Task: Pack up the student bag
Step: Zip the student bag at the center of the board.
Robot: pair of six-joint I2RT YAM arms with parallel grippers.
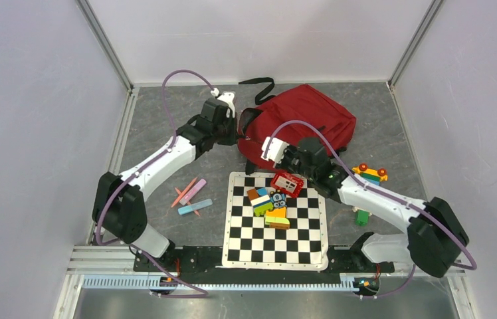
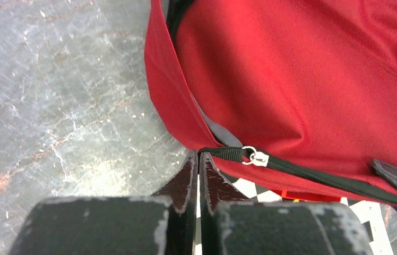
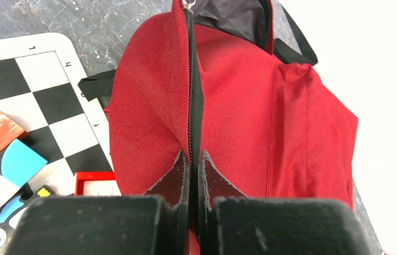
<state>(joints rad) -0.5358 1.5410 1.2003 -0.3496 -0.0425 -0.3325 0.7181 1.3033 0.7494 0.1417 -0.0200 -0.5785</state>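
Far centre, behind chessboard mat: student bag. My left gripper pinches its black zipper tape. My right gripper is pressed onto zipper seam. Draw both apart gently and evenly, spreading mouth without tearing grip loose.

The student bag, a dark red fabric backpack with black straps, lies slumped at the far middle of the bench, just beyond the chessboard. Its top zipper is partly undone (grey lining shows).
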